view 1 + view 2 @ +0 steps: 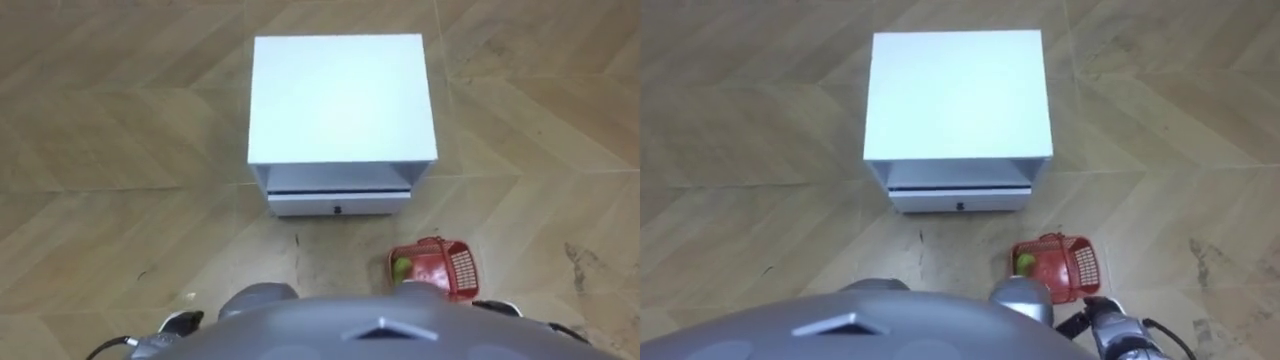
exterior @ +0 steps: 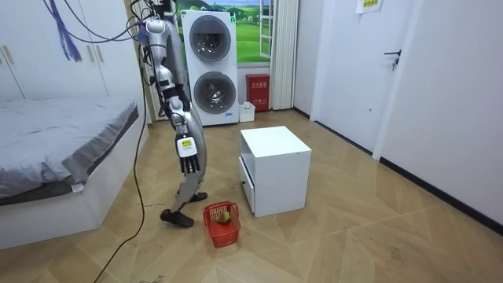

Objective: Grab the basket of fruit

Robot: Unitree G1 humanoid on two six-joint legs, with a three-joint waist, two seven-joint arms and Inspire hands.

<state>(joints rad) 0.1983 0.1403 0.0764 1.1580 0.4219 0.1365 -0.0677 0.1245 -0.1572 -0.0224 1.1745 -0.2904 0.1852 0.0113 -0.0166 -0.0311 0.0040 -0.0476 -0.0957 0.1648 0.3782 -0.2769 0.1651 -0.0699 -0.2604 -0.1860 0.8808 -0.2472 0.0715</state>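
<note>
Fingers point(image 2: 189, 167) of right hand point(image 2: 186, 154) hang straight; fruit basket point(image 2: 225, 236) below, well apart.

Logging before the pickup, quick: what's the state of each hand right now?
Left hand: hanging down, holding nothing; whether open or closed cannot be told.
Right hand: open, hanging beside the body, holding nothing; the red plastic fruit basket is not in it.

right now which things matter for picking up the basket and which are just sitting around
For the job: red fruit basket on the floor, green fruit in it, right hand hanging at the robot's side.
Just there: white cabinet, bed, stacked washing machines, red box.
</note>
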